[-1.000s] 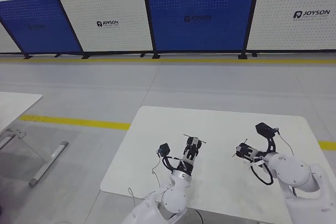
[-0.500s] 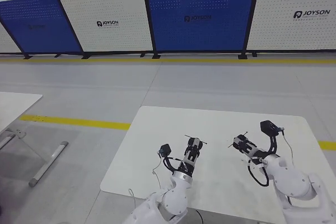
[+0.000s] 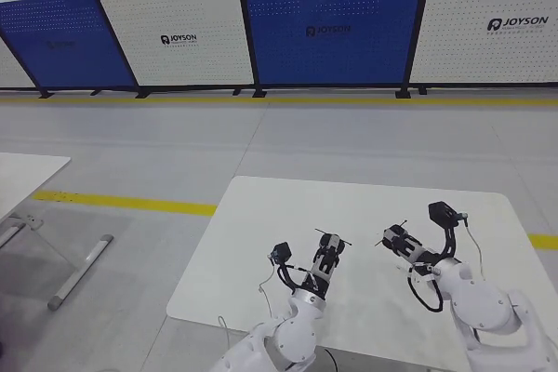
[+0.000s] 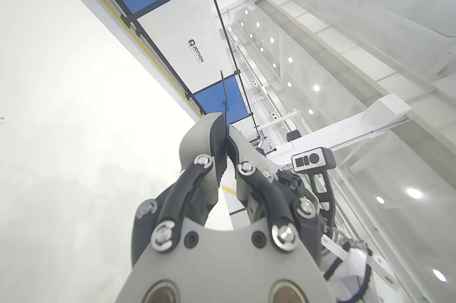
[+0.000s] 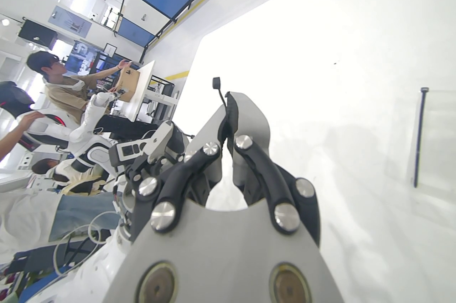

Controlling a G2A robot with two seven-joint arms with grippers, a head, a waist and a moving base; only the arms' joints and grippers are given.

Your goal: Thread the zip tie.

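My left gripper (image 3: 332, 242) hovers over the near middle of the white table (image 3: 372, 200), shut on a black zip tie (image 3: 335, 237). In the left wrist view the tie's thin tail (image 4: 223, 94) sticks out past the left gripper (image 4: 225, 126). My right gripper (image 3: 393, 237) hangs a short way to the right of it, apart from it, shut on a black zip tie (image 3: 391, 231) as well. In the right wrist view that tie's square head (image 5: 216, 82) pokes out beyond the right gripper (image 5: 228, 104).
Another black zip tie (image 5: 419, 137) lies flat on the table, on what looks like a clear sheet. A second white table (image 3: 9, 181) stands off to the left across the floor. Blue and white panels (image 3: 330, 42) close off the far side.
The right gripper has moved left and a bit away from the table's near edge, toward the left gripper. The left gripper has shifted slightly right. Both stay shut on their ties.
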